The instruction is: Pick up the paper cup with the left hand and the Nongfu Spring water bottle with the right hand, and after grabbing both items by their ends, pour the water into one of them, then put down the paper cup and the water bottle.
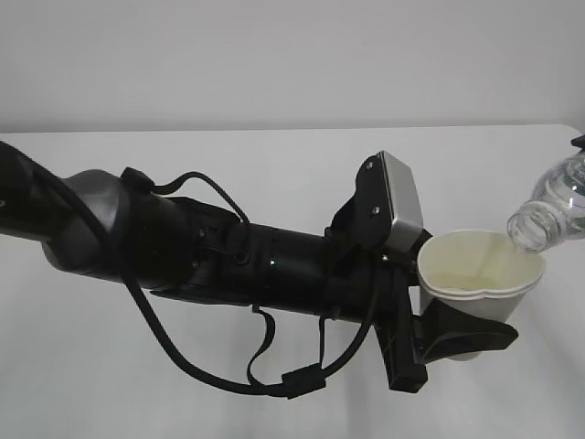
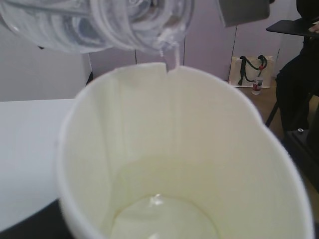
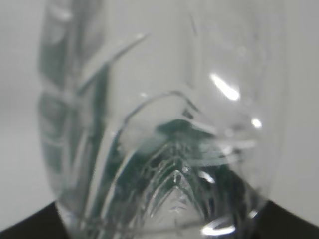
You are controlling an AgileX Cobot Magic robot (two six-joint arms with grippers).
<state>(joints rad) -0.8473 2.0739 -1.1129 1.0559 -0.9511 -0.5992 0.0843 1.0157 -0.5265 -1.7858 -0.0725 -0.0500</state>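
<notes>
- Black left gripper (image 1: 457, 334) is clamping the white paper cup (image 1: 480, 265), mouth up, at lower right.
- Clear ribbed bottle (image 1: 553, 208) is tilting neck down-left over the cup's rim; right gripper's hold cannot be told.

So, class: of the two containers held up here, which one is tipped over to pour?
The Nongfu Spring water bottle, clear ribbed plastic, its open neck angled down over the rim. The paper cup stays mouth-up, with water pooling inside.
</notes>
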